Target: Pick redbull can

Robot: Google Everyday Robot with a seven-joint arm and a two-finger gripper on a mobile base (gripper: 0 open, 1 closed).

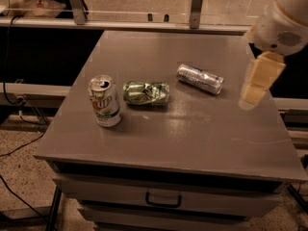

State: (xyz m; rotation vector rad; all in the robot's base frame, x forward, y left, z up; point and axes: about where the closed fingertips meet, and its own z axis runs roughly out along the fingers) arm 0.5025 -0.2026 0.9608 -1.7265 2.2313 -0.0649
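Note:
The redbull can (200, 78), slim and silver with bluish patches, lies on its side on the grey cabinet top (192, 138), right of centre. A crushed green can (146, 93) lies to its left. A white-and-green 7UP can (104, 101) stands upright further left. My gripper (257, 81) hangs above the right part of the top, to the right of the redbull can and apart from it. It holds nothing that I can see.
The cabinet has a drawer with a dark handle (163, 199) at the front. A rail with metal posts (196, 6) runs behind the top. Cables (19, 143) trail over the floor at the left.

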